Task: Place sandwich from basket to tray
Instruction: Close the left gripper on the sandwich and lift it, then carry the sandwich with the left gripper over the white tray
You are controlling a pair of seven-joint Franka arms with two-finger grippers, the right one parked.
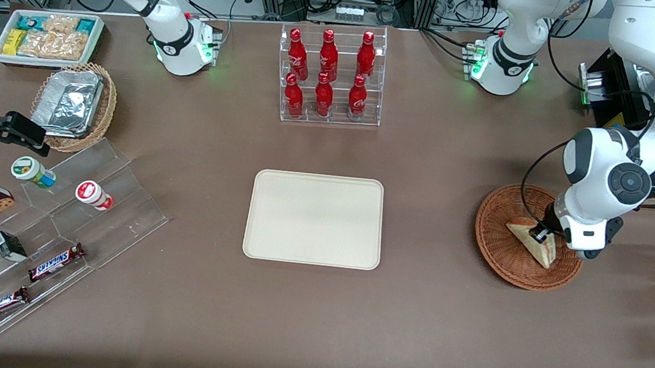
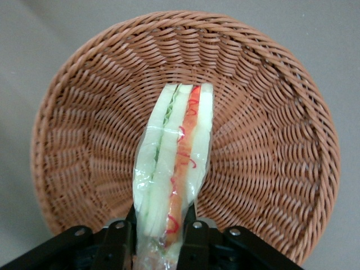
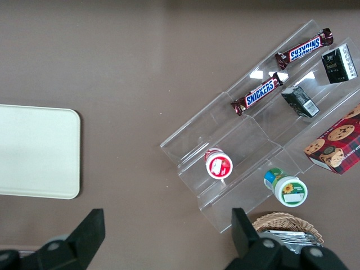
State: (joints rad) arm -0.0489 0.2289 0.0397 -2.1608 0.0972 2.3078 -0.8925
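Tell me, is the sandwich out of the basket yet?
No. The sandwich sits inside the basket, with the gripper shut on one end.

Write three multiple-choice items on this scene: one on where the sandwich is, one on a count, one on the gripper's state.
1. Where is the sandwich?
A. in the basket
B. on the tray
C. on the table

2. How many red bottles stand in the clear rack?
A. four
B. six
C. eight

3. The gripper is
A. open above the tray
B. shut on the sandwich
C. shut on a bottle

Key: 1 A, wicker surrounds it; 2 B, two rows of three; 3 B, fingers press both its sides.
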